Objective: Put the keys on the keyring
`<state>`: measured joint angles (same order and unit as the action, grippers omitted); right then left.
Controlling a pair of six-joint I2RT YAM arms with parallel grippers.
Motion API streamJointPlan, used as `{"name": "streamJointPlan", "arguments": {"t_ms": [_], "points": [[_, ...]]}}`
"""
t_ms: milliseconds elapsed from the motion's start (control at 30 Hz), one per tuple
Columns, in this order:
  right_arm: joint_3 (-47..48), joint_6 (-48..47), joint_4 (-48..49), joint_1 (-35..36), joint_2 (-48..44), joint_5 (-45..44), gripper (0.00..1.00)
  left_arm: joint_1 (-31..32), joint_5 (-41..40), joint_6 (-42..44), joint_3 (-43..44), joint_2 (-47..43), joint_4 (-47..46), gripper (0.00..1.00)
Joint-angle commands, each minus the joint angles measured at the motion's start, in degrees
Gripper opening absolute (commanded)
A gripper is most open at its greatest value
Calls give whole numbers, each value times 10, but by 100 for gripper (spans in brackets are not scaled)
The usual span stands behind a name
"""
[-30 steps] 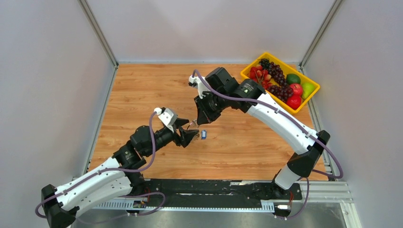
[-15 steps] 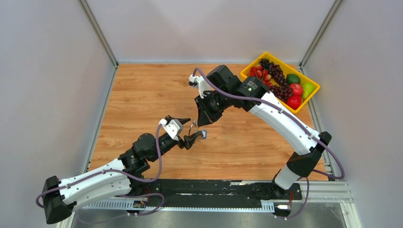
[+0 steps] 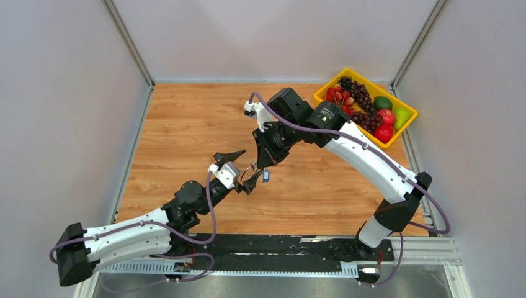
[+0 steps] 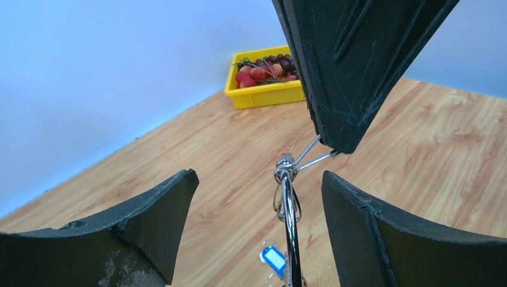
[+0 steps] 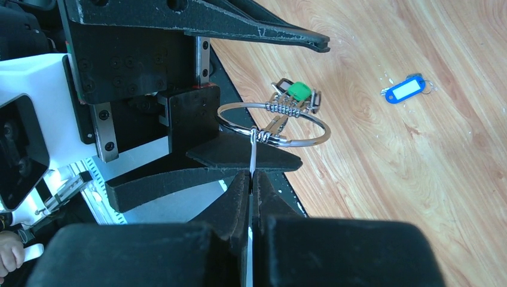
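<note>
Right end effector [image 5: 251,179]: pressed together on a thin silver stem that joins the keyring [image 4: 290,233]. In its own wrist view the ring sits at 12 o'clock from the fingertips, hanging nearly upright and clear of the table [image 3: 186,124].
Left end effector [image 4: 258,176]: spread wide and pinching nothing. 1 finger stands on each side of the ring, and neither appears to touch it.
Keyring: in the air between the 2 arms, near the middle of the table. From the left wrist it is seen edge-on, running from 12 to 6 o'clock down the gap between the fingers.
Green-tagged key [image 5: 298,91]: at the far rim of the ring, about 1 o'clock from the stem in the right wrist view. I cannot tell whether it is threaded on or only lies behind.
Blue-tagged key [image 5: 408,88]: loose and flat on the table. From above it lies just beside the ring at about 4 o'clock, and from the left wrist it is at 6 o'clock, below the open fingers. In the right wrist view its long axis runs roughly 9 to 3 o'clock.
Nearer arm: the left, by my reckoning, since the right is taken up with holding the ring.
Relation that matters: the blue-tagged key lies under and slightly past the ring, so I would expect the left arm to have to clear the ring before dropping to it.
</note>
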<state>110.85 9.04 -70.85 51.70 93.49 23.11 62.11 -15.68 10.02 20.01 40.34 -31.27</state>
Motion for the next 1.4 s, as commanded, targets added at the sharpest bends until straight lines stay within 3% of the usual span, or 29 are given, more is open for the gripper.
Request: {"name": "streamJointPlan", "arguments": {"t_ms": [0, 233, 433, 800, 1033, 1167, 1367], "points": [[9, 21, 9, 5, -11, 7, 0, 3, -4, 27, -1, 14, -76, 87], [11, 20, 11, 7, -9, 9, 0, 4, 4, 35, -5, 29, -115, 86], [14, 22, 15, 8, -6, 16, 0, 5, 20, 35, -13, 52, -154, 77], [9, 26, 18, 9, -9, 22, 0, 8, 32, 34, -23, 76, -204, 46], [6, 28, 18, 10, -9, 22, 0, 11, 36, 39, -30, 65, -219, 14], [1, 29, 18, 10, -10, 19, 0, 13, 38, 41, -33, 49, -220, 2], [7, 30, 26, 10, -15, 12, 1, 14, 56, 25, -26, 26, -192, 1]]}}
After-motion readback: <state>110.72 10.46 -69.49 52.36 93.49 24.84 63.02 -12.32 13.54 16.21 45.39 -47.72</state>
